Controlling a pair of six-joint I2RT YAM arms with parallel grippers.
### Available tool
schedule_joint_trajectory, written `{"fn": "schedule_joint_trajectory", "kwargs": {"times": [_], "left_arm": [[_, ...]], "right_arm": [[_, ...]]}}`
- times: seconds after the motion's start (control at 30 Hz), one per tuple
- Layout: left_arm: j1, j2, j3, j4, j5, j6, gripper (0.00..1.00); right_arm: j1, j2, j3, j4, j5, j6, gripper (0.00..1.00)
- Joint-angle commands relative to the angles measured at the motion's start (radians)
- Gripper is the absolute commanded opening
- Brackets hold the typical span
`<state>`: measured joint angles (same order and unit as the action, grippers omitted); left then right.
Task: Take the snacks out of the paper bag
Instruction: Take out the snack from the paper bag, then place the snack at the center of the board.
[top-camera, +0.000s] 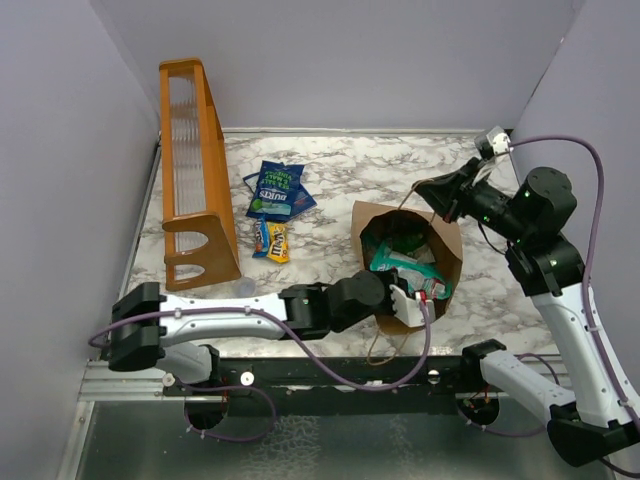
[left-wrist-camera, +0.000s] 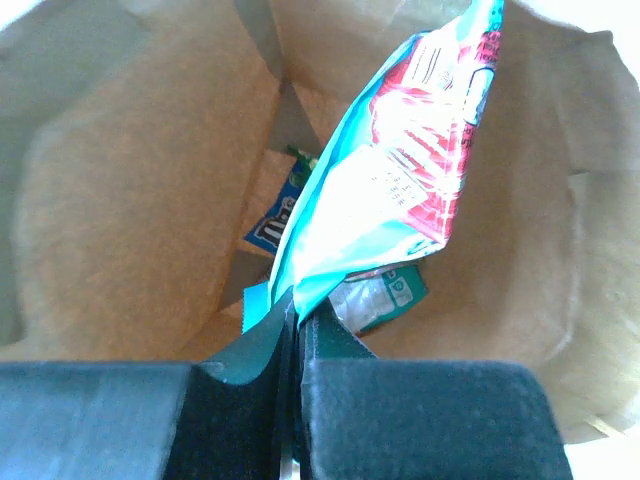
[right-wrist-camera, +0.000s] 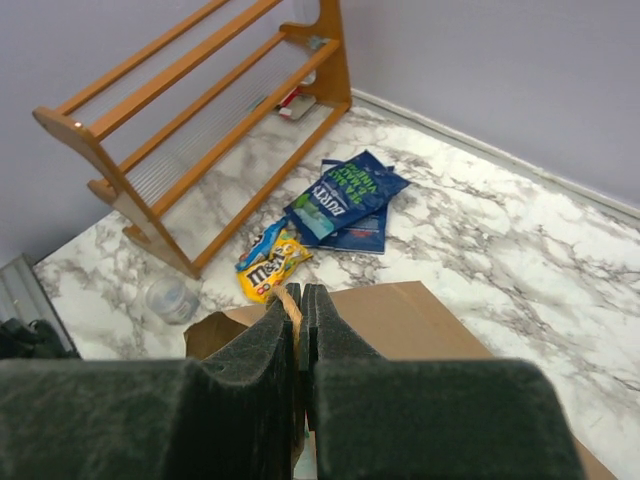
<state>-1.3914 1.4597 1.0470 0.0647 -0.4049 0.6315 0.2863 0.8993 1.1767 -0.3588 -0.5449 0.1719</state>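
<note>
The brown paper bag (top-camera: 448, 238) stands open at centre right. My left gripper (top-camera: 417, 297) reaches into its mouth and is shut on the bottom edge of a teal and red snack packet (left-wrist-camera: 400, 170), which stands up inside the bag (left-wrist-camera: 120, 200). A blue packet (left-wrist-camera: 272, 228) and a green and white packet (left-wrist-camera: 385, 292) lie at the bag's bottom. My right gripper (right-wrist-camera: 301, 296) is shut on the bag's twisted cord handle (right-wrist-camera: 289, 303) at the far rim (top-camera: 428, 190). Two blue packets (top-camera: 276, 190) and a yellow M&M's packet (top-camera: 272, 241) lie on the table left of the bag.
An orange wooden rack (top-camera: 195, 170) stands along the left wall. A small clear plastic cup (right-wrist-camera: 172, 298) sits near the rack's front foot. The marble table (top-camera: 340, 160) is walled at the back and on both sides.
</note>
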Motion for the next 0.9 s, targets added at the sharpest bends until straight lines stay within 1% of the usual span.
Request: {"fn": "schedule_joint_trajectory", "kwargs": {"times": [0.0, 0.17, 0.23, 0.3, 0.4, 0.5, 0.6, 0.7, 0.77, 0.8, 0.83, 0.87], "left_arm": [[-0.013, -0.180, 0.030, -0.033, 0.149, -0.117, 0.00], [-0.012, -0.346, 0.020, -0.101, 0.327, -0.196, 0.00], [-0.012, -0.409, 0.022, -0.109, 0.354, -0.235, 0.00], [-0.012, -0.466, 0.024, -0.094, 0.339, -0.283, 0.00], [-0.013, -0.524, 0.043, -0.082, 0.217, -0.380, 0.00], [-0.011, -0.550, 0.076, -0.088, 0.044, -0.451, 0.00], [-0.011, -0.560, 0.091, -0.073, -0.124, -0.490, 0.00], [0.003, -0.526, 0.115, -0.049, -0.350, -0.482, 0.00], [0.056, -0.478, 0.158, -0.075, -0.444, -0.454, 0.00], [0.111, -0.452, 0.187, -0.110, -0.455, -0.464, 0.00], [0.182, -0.428, 0.221, -0.156, -0.423, -0.502, 0.00], [0.273, -0.403, 0.251, -0.207, -0.351, -0.549, 0.00]], "right_arm": [[-0.001, -0.008, 0.056, 0.022, 0.160, 0.001, 0.03], [-0.001, -0.018, 0.067, 0.029, 0.246, 0.008, 0.03], [-0.001, -0.028, 0.063, 0.038, 0.263, 0.013, 0.03], [-0.001, -0.036, 0.060, 0.039, 0.286, 0.015, 0.03], [-0.001, -0.054, 0.060, 0.024, 0.336, 0.017, 0.03], [-0.001, -0.086, 0.049, 0.017, 0.371, 0.009, 0.03], [-0.001, -0.124, 0.036, 0.018, 0.381, -0.007, 0.03], [-0.001, -0.154, 0.027, 0.020, 0.376, -0.018, 0.03], [-0.001, -0.171, 0.021, 0.026, 0.362, -0.026, 0.03], [-0.001, -0.177, 0.018, 0.029, 0.356, -0.029, 0.03], [-0.001, -0.181, 0.017, 0.032, 0.354, -0.028, 0.03], [-0.001, -0.182, 0.017, 0.035, 0.351, -0.031, 0.04]]}}
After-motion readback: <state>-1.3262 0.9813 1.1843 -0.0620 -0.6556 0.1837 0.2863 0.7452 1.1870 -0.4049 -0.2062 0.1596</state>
